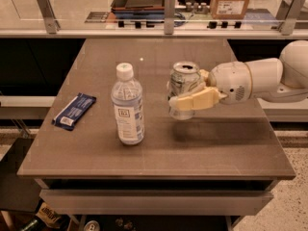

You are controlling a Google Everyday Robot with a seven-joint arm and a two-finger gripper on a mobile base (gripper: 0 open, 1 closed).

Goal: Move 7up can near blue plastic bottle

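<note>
Wrapper (74,110): dark blue, flat, left part of table (221,148); print unreadable.
Blue plastic bottle (127,105): upright, left of centre; white cap, white-blue label, text illegible.
7up can (182,81): mid-frame, near bottle's right, not touching; brand not legible.
Gripper (188,99): right of centre, clenched on can; beige finger (197,100) covers can's lower front.
Upper right: cardboard box (230,1) w/ white label, behind rail.

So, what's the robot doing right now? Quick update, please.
Gripper shut on the can, held upright, seemingly just off the table. Can beside the bottle, a gap apart. Nothing between them; wrapper lies beyond the bottle.
</note>
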